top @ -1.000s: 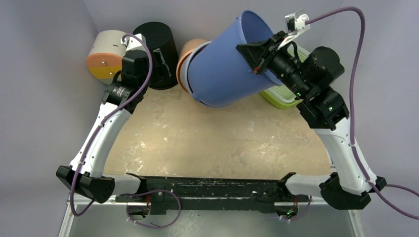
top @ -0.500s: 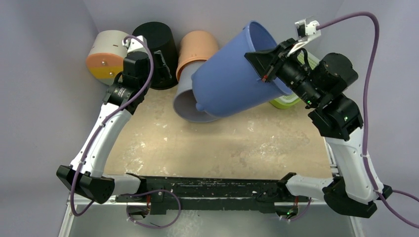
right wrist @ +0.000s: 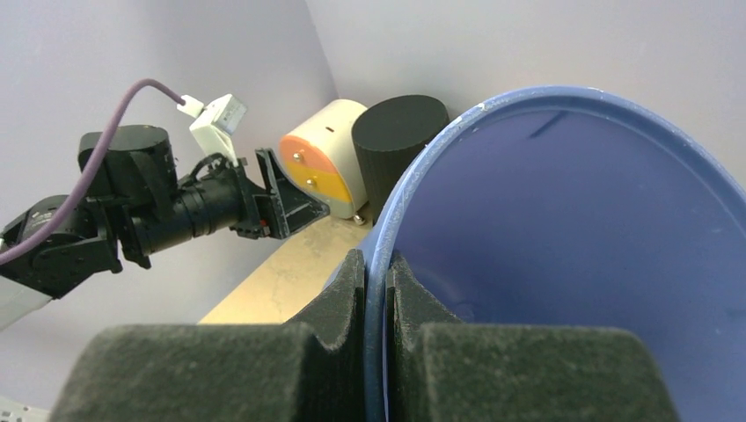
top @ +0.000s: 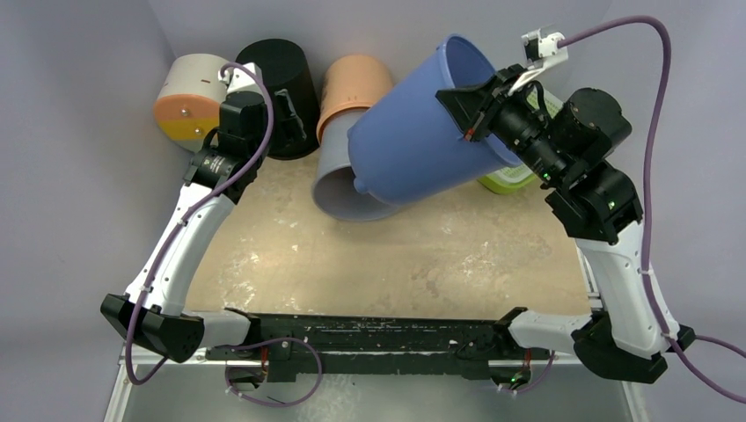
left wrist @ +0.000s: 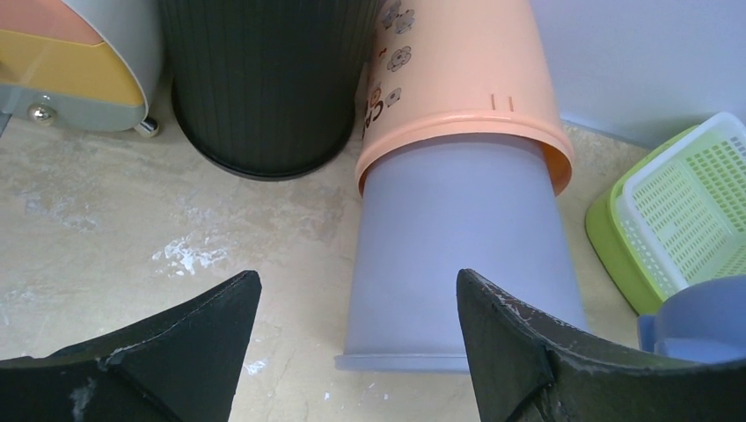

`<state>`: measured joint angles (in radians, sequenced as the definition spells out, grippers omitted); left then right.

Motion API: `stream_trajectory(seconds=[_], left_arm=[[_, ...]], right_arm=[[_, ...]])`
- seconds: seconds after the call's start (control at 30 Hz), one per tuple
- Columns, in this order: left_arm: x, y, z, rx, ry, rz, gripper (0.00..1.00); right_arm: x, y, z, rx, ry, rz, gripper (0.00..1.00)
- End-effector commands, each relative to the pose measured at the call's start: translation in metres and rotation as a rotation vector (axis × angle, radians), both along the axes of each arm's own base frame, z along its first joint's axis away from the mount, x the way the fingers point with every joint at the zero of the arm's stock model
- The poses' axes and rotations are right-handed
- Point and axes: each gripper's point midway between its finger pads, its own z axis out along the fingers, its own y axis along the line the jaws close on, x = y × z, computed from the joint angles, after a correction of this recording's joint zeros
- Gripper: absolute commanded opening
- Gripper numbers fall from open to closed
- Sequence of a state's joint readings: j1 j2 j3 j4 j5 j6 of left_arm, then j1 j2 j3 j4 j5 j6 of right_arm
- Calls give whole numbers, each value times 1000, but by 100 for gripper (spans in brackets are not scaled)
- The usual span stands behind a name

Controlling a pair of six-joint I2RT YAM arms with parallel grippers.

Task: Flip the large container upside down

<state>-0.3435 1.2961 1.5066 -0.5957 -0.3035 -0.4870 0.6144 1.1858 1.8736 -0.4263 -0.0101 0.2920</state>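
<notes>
- Large blue round plastic bucket (top: 422, 149): held up off the table and tilted. Its open mouth faces up and toward the rear right, and its base points down to the left. In the top view the base overlaps the grey container below; I cannot tell whether they touch.
- Right tool (right wrist: 376, 264): jaws together, clamped on the blue bucket's rim, with one finger outside the wall and one inside.
- Left tool (left wrist: 356, 277): jaws wide apart and holding nothing. It sits well above the table at the rear left, pointing at the grey container.
- Grey smooth plastic container (left wrist: 457, 246): lying on its side, with the flanged wide end toward the arms. Its far end is pushed inside the orange bucket.
- Orange plastic bucket with a printed flower pattern (left wrist: 457, 70): at the rear centre, its mouth sleeved around the grey container. It is just beside the black bin.
- Black ribbed plastic bin (left wrist: 264, 79): standing mouth-down at the rear, between the orange bucket and the cream container.
- Cream rounded container with an orange and yellow face (top: 189, 105): on its side in the rear left corner.
- Lime-green plastic basket with a pale mesh insert (left wrist: 677, 211): at the rear right, partly hidden behind the blue bucket.
- Beige mottled table (top: 352, 255): carries all the items except the blue bucket.
</notes>
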Motion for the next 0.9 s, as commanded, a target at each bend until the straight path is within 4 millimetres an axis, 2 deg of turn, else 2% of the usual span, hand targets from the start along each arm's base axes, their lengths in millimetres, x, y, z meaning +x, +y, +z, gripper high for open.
stream_trajectory(seconds=[0.0, 0.1, 0.17, 0.3, 0.4, 0.57, 0.7, 0.87], left_arm=[[-3, 7, 7, 16, -19, 25, 79], [-6, 13, 17, 24, -24, 46, 79], [-10, 19, 31, 23, -43, 73, 79], [-27, 40, 78, 6, -135, 165, 79], [-48, 69, 117, -20, -218, 297, 79], [-98, 112, 180, -103, -416, 466, 79], [-130, 128, 220, -186, -548, 508, 79], [-162, 139, 261, -267, -687, 505, 79]], right_arm=[[-22, 4, 69, 129, -173, 88, 0], [-23, 16, 76, 130, -182, 149, 0], [-26, 20, 79, 146, -187, 178, 0], [-31, 30, 81, 186, -210, 243, 0], [-26, 43, 84, 210, -226, 292, 0], [-25, 74, 98, 276, -274, 453, 0], [-23, 100, 103, 324, -294, 587, 0], [-14, 138, 94, 404, -274, 753, 0]])
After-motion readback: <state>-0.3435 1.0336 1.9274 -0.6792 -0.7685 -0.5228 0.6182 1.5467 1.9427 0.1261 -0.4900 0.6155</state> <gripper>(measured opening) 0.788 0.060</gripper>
